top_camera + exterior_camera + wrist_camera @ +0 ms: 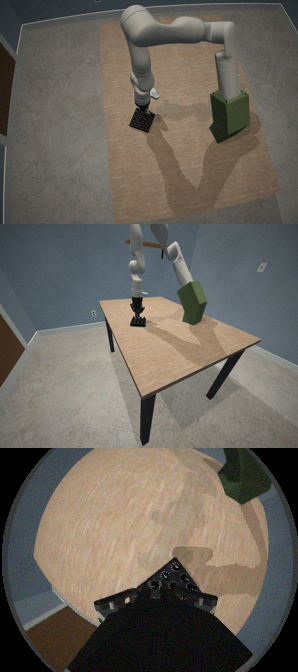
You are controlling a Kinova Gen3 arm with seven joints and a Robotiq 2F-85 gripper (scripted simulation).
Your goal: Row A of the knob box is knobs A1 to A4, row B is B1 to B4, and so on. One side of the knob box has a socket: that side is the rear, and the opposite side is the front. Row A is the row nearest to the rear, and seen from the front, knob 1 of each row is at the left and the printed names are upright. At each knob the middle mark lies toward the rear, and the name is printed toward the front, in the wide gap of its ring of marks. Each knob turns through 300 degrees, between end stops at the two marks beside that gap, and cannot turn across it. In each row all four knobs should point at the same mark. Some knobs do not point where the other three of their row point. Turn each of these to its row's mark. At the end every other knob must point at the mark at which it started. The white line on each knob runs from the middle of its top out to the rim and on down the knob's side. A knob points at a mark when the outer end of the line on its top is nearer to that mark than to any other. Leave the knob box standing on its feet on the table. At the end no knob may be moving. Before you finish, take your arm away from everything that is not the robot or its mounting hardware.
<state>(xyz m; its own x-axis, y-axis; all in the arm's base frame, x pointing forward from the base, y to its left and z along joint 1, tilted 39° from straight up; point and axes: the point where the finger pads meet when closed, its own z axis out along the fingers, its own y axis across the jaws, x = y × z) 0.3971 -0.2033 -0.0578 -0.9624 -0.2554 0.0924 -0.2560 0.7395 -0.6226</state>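
Note:
The black knob box (139, 129) (137, 325) (160, 573) stands on the table, turned at an angle, with its rows of short black knobs facing up. My gripper (144, 109) (137, 317) (154, 585) points straight down at the row farthest from the top camera. Its fingertips are close together at knob height and look shut on a knob of that row. The fingers and the gripper body hide this knob and its marks. White lines on the uncovered knobs show only as small specks; the printed names and the socket cannot be made out.
The table (124, 174) (149, 373) (100, 508) carries a green angular pedestal (238, 114) (192, 301) (245, 478) under the arm's base, well to the right of the box. Other knobs stand close around the fingers. The arm's shadow falls beside the box.

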